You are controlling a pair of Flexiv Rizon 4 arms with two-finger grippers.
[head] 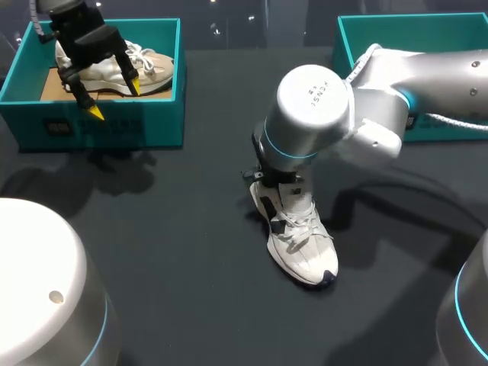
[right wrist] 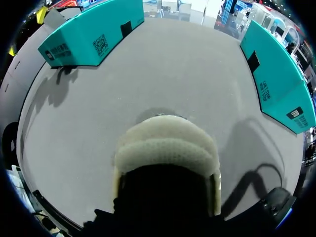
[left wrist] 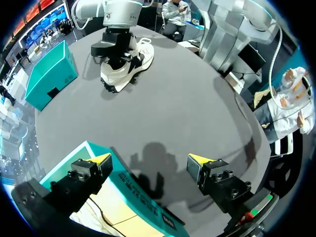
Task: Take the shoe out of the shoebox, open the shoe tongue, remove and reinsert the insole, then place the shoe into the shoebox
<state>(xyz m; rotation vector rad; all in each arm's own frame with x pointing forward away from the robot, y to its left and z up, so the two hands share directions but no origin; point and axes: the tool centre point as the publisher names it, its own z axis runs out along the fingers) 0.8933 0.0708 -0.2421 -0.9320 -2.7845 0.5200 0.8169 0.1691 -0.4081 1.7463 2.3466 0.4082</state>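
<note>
Teal cardboard forms the left shoebox (head: 107, 126) at the far left of the dark table (head: 191, 229). A pale shoe (head: 145, 65) with white laces lies inside it on brown card. The left gripper (head: 114, 98) hangs over this box's near wall with its yellow-tipped jaws wide apart and nothing between them. In the left wrist view, one finger is over the box and the other is out over the bare tabletop.

The white shoe (head: 301, 244) stands upright near the middle of the table, outside both boxes, with its toe towards the robot and its laces up. The right arm reaches in from the right. The right gripper (left wrist: 118, 52) is down at the shoe's heel end, at the opening. Its wrist covers it from above, and the right wrist view shows only the padded heel collar close in, so whether it is gripping cannot be told.

A second teal box, the right shoebox (head: 412, 19), sits at the far right, well apart from the white shoe.
</note>
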